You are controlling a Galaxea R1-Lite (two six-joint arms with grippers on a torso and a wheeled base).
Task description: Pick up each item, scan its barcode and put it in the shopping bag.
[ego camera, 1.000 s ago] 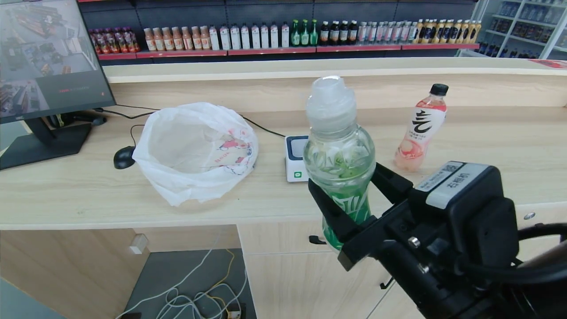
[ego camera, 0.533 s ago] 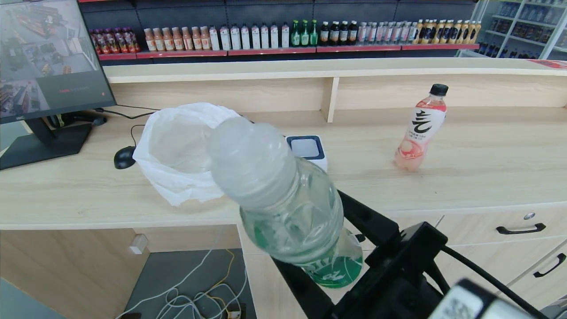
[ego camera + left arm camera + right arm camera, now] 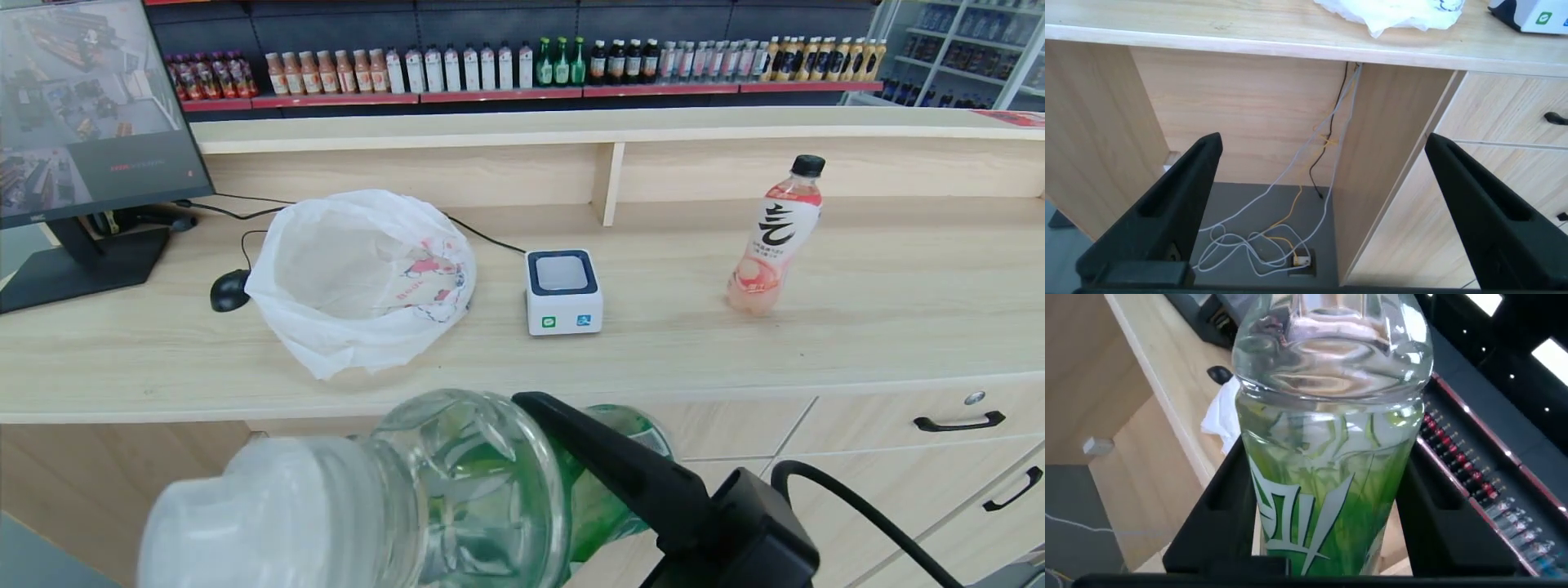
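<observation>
Low at 6 o'clock, the right hand [image 3: 1327,498] clamps the tilted green bottle [image 3: 457,482], short of the surface [image 3: 735,351]; the left hand [image 3: 1323,143] gapes wide, empty. The shopping bag [image 3: 359,278] sits at 9 o'clock of the scanner [image 3: 564,291], the pink bottle [image 3: 771,237] at 3.

The left end effector [image 3: 1323,143] and the right end effector [image 3: 1327,457] are both matte black, each with two long, flat fingers tapering to blunt tips. Behind the right one is a boxy black wrist block [image 3: 763,531], from which a thin black cable [image 3: 800,465] loops out.
</observation>
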